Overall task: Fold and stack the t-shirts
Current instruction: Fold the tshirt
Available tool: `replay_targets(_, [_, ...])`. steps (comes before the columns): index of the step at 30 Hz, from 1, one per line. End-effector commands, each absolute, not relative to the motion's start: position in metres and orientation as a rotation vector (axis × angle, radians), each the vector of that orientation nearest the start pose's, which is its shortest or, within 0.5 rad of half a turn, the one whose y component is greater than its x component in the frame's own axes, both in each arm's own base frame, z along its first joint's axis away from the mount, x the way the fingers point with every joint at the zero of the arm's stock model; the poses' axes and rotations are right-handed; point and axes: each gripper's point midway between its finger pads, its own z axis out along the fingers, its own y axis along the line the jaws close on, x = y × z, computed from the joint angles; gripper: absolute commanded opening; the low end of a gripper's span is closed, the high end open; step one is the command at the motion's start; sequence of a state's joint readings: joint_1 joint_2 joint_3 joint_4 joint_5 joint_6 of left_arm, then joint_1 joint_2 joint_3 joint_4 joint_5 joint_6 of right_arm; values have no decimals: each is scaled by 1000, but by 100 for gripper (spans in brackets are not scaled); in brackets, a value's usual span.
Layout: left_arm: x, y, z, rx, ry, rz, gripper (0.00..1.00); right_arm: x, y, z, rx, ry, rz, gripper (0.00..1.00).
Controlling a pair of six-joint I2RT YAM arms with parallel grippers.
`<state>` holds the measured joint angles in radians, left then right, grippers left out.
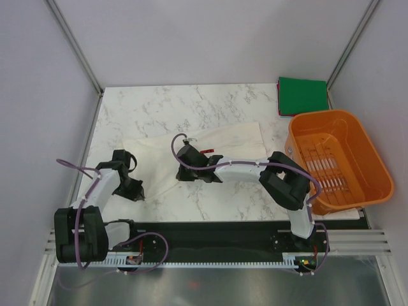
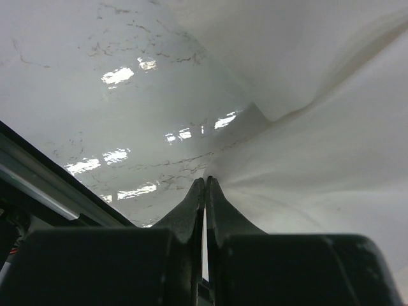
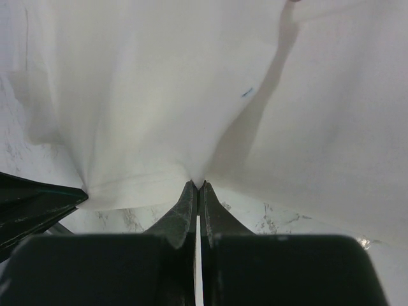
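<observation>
A white t-shirt (image 1: 236,143) lies spread across the middle of the marble table (image 1: 146,108). A small red patch (image 1: 205,152) shows beside the right wrist. My left gripper (image 1: 140,195) is shut on the shirt's near left edge, and the cloth (image 2: 319,159) fans out from its tips (image 2: 206,180). My right gripper (image 1: 185,173) is shut on a pinch of the same shirt near its middle, where the white cloth (image 3: 159,95) bunches at the fingertips (image 3: 199,185). A dark green t-shirt (image 1: 303,95), folded square, rests at the back right corner.
An orange slatted basket (image 1: 357,137) stands at the table's right edge, just right of my right arm's elbow (image 1: 284,182). White walls and frame posts close in the back and sides. A black rail (image 1: 210,233) runs along the near edge.
</observation>
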<state>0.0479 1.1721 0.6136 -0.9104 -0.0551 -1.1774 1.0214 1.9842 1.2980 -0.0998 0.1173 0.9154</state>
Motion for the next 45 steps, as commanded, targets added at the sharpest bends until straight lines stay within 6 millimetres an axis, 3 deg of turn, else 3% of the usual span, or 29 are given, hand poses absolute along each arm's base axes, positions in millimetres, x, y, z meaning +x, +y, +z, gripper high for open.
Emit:
replay_targets(1, [173, -15, 27, -1785, 2436, 48, 2, 266, 456, 58, -84, 2486, 793, 0])
replay_targets(2, [176, -15, 29, -1782, 2436, 46, 2, 266, 456, 58, -82, 2488, 790, 0])
replay_targets(3, [186, -1, 31, -1725, 2388, 112, 2, 268, 455, 57, -76, 2495, 783, 0])
replay_targets(4, [187, 0, 34, -1605, 2463, 113, 2, 270, 455, 59, -72, 2495, 786, 0])
replay_targets(11, [227, 5, 59, -1575, 2417, 70, 2, 298, 459, 69, -50, 2493, 825, 0])
replay_targets(16, [244, 16, 64, -1597, 2398, 133, 2, 319, 464, 71, -56, 2480, 851, 0])
replay_targets(22, [278, 31, 77, -1586, 2361, 156, 2, 353, 464, 79, -23, 2437, 853, 0])
replay_targets(30, [296, 41, 62, -1575, 2409, 257, 2, 378, 472, 72, 0, 2453, 903, 0])
replay_targets(34, [315, 46, 72, -1508, 2402, 258, 2, 390, 478, 75, -9, 2432, 924, 0])
replay_targets(40, [325, 49, 75, -1466, 2420, 256, 3, 401, 484, 80, -2, 2402, 951, 1])
replay_targets(41, [327, 47, 76, -1454, 2432, 241, 18, 401, 486, 81, -20, 2400, 964, 5])
replay_targets(43, [331, 47, 84, -1419, 2434, 220, 36, 402, 488, 90, -87, 2373, 973, 14])
replay_targets(44, [332, 47, 89, -1405, 2429, 213, 52, 402, 488, 101, -116, 2354, 979, 24])
replay_targets(45, [332, 50, 95, -1381, 2420, 217, 60, 400, 486, 105, -150, 2347, 969, 27])
